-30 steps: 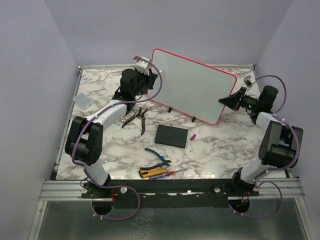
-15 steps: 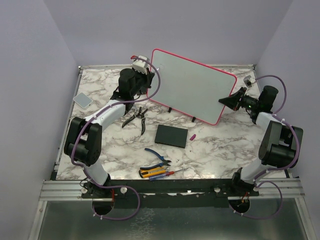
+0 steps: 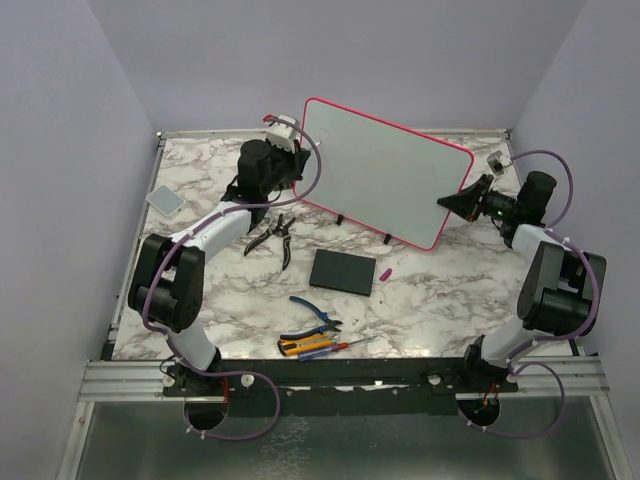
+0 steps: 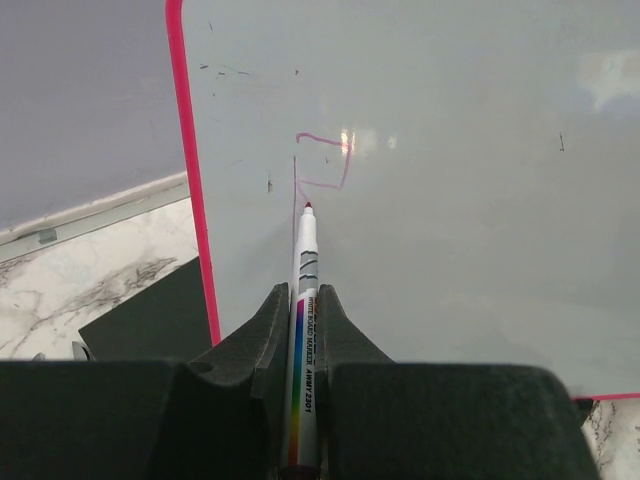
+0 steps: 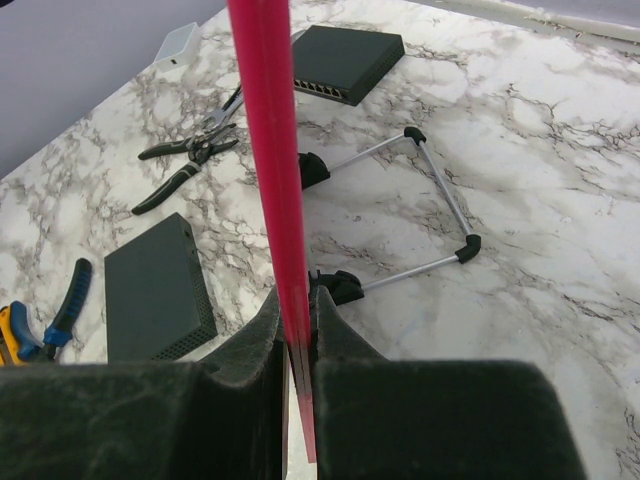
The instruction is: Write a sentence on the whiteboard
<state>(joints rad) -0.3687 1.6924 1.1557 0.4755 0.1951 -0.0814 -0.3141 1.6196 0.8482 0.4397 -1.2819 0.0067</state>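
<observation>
The whiteboard [image 3: 385, 180] stands tilted on its feet at the back of the table, pink-red frame all round. My left gripper [image 4: 303, 292] is shut on a white whiteboard marker [image 4: 305, 262] whose red tip points at the board's surface [image 4: 450, 150] near its left edge. The sentence [image 4: 325, 160] is only a few thin pinkish strokes, and the tip is at the lower end of a short slanting one. My right gripper [image 5: 296, 295] is shut on the board's red frame [image 5: 268, 150] at the right edge, seen from above as the right gripper [image 3: 447, 201].
A black slab [image 3: 343, 271] lies in front of the board with a small pink cap [image 3: 385, 273] beside it. Black pliers [image 3: 270, 233] lie left of the slab, and blue-handled pliers [image 3: 315, 312] and screwdrivers [image 3: 320, 347] lie nearer. A grey pad [image 3: 165, 199] sits far left. Wire stand legs [image 5: 440, 200] reach behind the board.
The left arm has shifted slightly to the left along the board's left edge. The right arm and the board have not moved.
</observation>
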